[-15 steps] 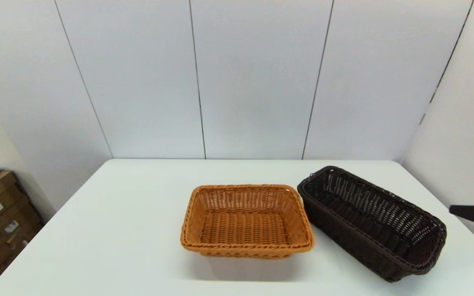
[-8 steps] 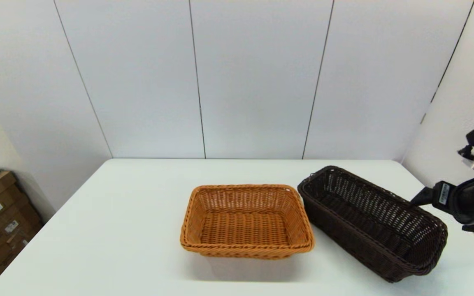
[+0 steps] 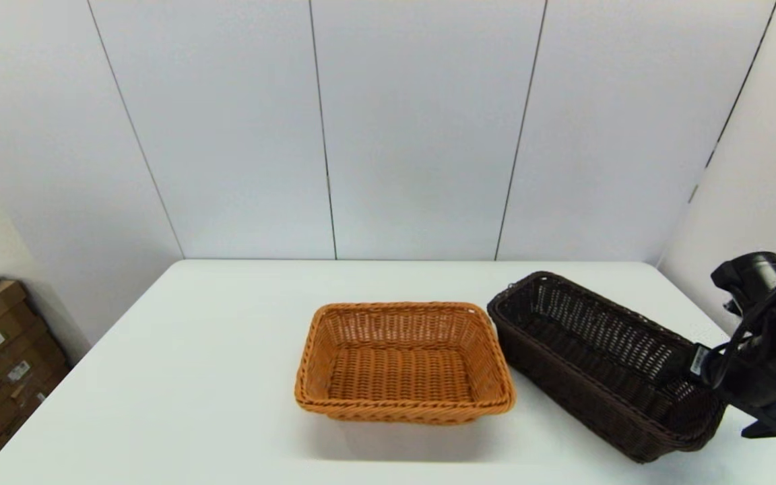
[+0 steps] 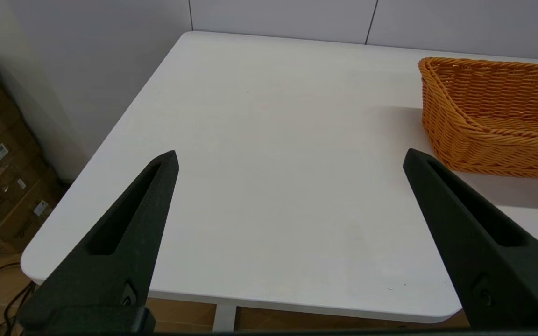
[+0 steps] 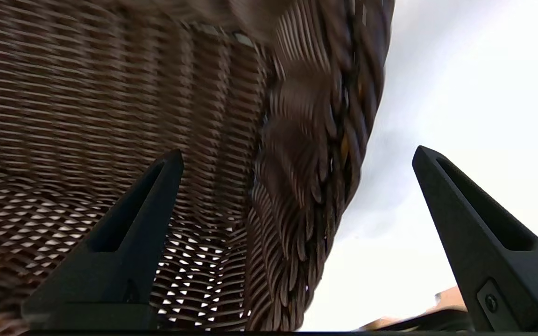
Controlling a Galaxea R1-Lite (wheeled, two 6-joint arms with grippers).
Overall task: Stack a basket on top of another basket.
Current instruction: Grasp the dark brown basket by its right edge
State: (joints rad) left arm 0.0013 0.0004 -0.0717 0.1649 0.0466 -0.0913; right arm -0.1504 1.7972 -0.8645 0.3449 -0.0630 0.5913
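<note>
Wicker in two colours is what we have to work with, and we place everything from the orange basket [image 3: 403,362], which sits near the middle of the white surface [image 3: 213,377].

Well off to its left, our left gripper [image 4: 290,161] hangs over the bare surface near that edge, fingers spread wide and holding nothing. We judge it is parked there to stay out of the way, since only a side of the orange basket shows in its view.

Just to the right of the orange basket lies the dark brown basket [image 3: 603,360], long and narrow, angled so that one end nearly meets the orange rim while the other points away to the right. It rests on the surface, not yet lifted.

At that far right end is our right gripper [image 5: 297,156]. Its fingers are wide apart and straddle the rolled rim, one inside over the open weave, the other outside over the white surface. Nothing is clamped yet. We read this as lining up to pinch the end wall, which offers a firm edge for carrying the dark basket over onto the orange one.
</note>
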